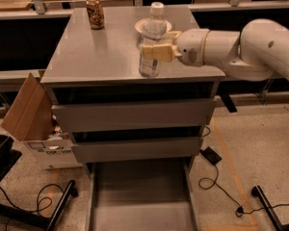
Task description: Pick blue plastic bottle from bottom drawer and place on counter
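The blue plastic bottle (151, 38), clear with a white cap, stands upright in my gripper (153, 52), which is shut around its middle. The bottle is over the front right part of the counter (96, 52), its base at or just above the surface; I cannot tell if it touches. My white arm (241, 47) reaches in from the right. The bottom drawer (139, 196) is pulled open below, its grey floor bare.
A brown drink can (95, 12) stands at the counter's back left. A white bowl (164, 25) sits behind the bottle. Two shut drawers (135, 114) are under the counter. A cardboard box (31, 114) stands at left. Cables (216, 182) lie on the floor.
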You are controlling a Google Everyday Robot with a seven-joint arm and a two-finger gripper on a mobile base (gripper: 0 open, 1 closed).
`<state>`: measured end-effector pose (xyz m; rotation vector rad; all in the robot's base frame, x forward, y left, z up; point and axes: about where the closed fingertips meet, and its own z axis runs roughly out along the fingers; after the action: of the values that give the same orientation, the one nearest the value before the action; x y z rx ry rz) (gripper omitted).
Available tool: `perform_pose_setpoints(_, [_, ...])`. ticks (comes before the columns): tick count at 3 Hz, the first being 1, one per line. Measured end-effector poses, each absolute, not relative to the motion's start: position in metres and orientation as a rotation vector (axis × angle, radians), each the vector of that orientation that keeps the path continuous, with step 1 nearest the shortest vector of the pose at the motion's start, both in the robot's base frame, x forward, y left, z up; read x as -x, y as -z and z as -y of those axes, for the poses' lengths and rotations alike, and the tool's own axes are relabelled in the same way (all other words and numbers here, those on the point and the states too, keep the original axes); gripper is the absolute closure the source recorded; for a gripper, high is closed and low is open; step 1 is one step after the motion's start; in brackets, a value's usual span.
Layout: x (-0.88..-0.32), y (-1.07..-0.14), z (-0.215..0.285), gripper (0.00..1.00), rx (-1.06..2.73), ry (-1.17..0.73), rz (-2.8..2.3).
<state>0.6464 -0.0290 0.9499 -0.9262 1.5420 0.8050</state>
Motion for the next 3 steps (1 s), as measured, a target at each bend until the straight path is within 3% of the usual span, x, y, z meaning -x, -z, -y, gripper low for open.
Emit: perform_pose_setpoints(3, [-0.733, -0.978, 0.114, 1.0, 0.766, -0.514, -1.684])
